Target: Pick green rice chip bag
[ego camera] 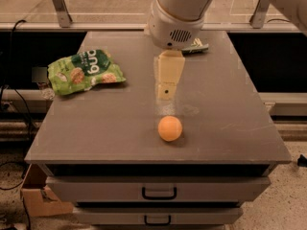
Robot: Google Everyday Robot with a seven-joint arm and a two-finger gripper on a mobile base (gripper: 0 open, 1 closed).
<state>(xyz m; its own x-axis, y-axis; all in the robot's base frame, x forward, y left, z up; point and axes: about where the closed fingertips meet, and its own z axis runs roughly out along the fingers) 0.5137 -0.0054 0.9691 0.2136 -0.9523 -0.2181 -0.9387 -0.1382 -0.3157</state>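
Observation:
The green rice chip bag (86,72) lies flat at the left side of the grey cabinet top (225,123). It is light green and crinkled, with a dark green patch, white letters and round tan rice-cake pictures. My gripper (166,94) hangs from the white arm over the middle of the top, pointing down. It is to the right of the bag and well apart from it, and it holds nothing that shows.
An orange ball (170,128) sits near the front middle, just below the gripper. A smaller dark green chip bag (197,47) lies at the back, mostly hidden behind the arm. Drawers are under the top. A cardboard box (36,195) is on the floor at left.

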